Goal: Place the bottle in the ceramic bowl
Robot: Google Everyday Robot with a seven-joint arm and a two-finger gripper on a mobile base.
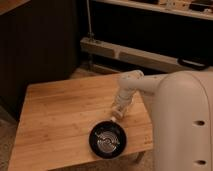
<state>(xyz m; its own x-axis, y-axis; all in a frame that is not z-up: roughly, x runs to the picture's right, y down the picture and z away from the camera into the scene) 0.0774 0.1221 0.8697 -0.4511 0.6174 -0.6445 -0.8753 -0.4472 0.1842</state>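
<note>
The ceramic bowl [107, 140], glossy black with silvery rings at its centre, sits on the wooden table [60, 110] near the front right edge. My gripper [118, 113] hangs from the white arm [131, 85], pointing down just above the bowl's far rim. A small whitish shape [115, 119] shows at the gripper's lower end. I cannot tell whether it is the bottle or part of the gripper. No bottle lies anywhere else on the table.
The robot's large white body [182, 125] fills the right side. A metal shelf rail [130, 52] runs behind the table, with a dark cabinet [35, 45] at the back left. The table's right edge is close to the bowl.
</note>
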